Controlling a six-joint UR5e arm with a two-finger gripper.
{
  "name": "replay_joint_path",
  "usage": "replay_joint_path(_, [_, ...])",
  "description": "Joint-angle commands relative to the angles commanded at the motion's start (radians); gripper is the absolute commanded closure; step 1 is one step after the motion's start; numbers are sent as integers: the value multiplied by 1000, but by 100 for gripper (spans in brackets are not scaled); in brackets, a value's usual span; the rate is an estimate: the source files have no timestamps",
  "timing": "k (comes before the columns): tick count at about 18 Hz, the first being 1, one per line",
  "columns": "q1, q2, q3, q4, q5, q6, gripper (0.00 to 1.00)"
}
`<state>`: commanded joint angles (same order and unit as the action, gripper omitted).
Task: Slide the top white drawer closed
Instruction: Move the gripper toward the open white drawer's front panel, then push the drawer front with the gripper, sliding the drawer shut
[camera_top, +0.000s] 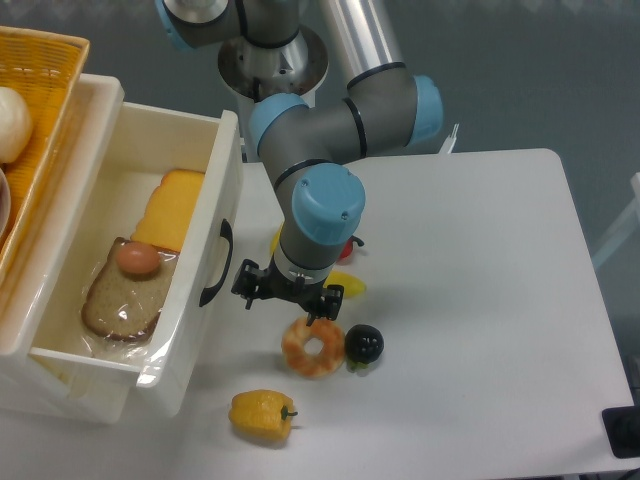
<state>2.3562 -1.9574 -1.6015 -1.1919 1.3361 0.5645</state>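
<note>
One top white drawer (120, 250) stands pulled well out at the counter's (470, 300) left edge, its front panel and single black arched handle (216, 263) facing right across the white surface. Between that handle and the jaws (287, 295) lies a narrow strip of bare counter; the jaws hang just to the right of the handle, near it but apart from it, pointing down from a blue-capped wrist. How far the jaws are parted cannot be told from this angle, and nothing is seen held in them. Right of the arm the counter runs bare to its right edge and far right corner. Near the front edge lie one yellow bell pepper (262, 415), one ring-shaped pastry (313, 346) and one black round fruit (363, 344), the last two touching. A yellow item (345, 285) shows partly behind the wrist. Inside the drawer: one bread slice (120, 302), one brown egg (138, 259), one cheese slab (172, 208). One orange wicker basket (40, 110) sits at the far left corner.
</note>
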Motion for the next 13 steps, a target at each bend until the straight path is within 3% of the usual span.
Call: replay_joint_path(13, [-18,6,0,-8,-6,2,0])
